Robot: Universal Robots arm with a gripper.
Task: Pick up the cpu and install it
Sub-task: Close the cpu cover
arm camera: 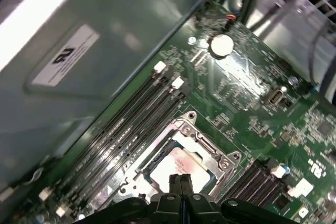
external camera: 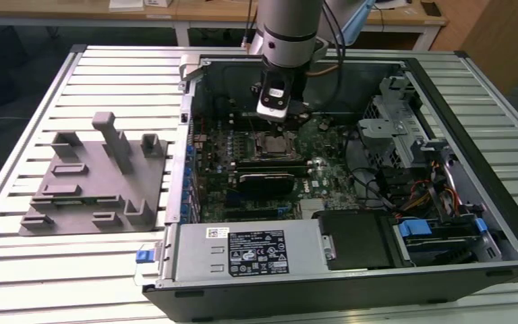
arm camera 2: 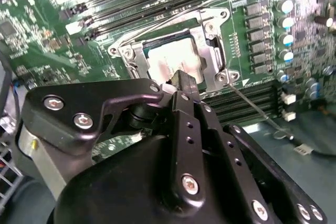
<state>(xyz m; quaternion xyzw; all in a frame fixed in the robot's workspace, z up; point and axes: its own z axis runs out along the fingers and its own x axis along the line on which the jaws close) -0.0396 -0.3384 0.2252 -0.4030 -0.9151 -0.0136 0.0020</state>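
Note:
The cpu [arm camera 2: 173, 61] [arm camera: 178, 165] lies flat in the square metal-framed socket [arm camera 2: 218, 51] [arm camera: 210, 148] on the green motherboard [external camera: 331, 179], its shiny silver top showing inside the frame. My gripper [external camera: 274, 120] [arm camera 2: 186, 83] [arm camera: 181, 183] hangs just above the cpu's edge, inside the open computer case [external camera: 439, 88]. Both black fingertips [arm camera: 175, 182] are pressed together with nothing between them. A thin wire lever [arm camera 2: 257, 111] sticks out beside the socket.
Dark memory slots [arm camera: 131, 124] run beside the socket. A power supply [external camera: 241, 250] and drive bays [external camera: 439, 233] sit at the case's near end, cables at the exterior view's right. A grey fixture plate [external camera: 88, 182] stands on the slatted table [external camera: 25, 270].

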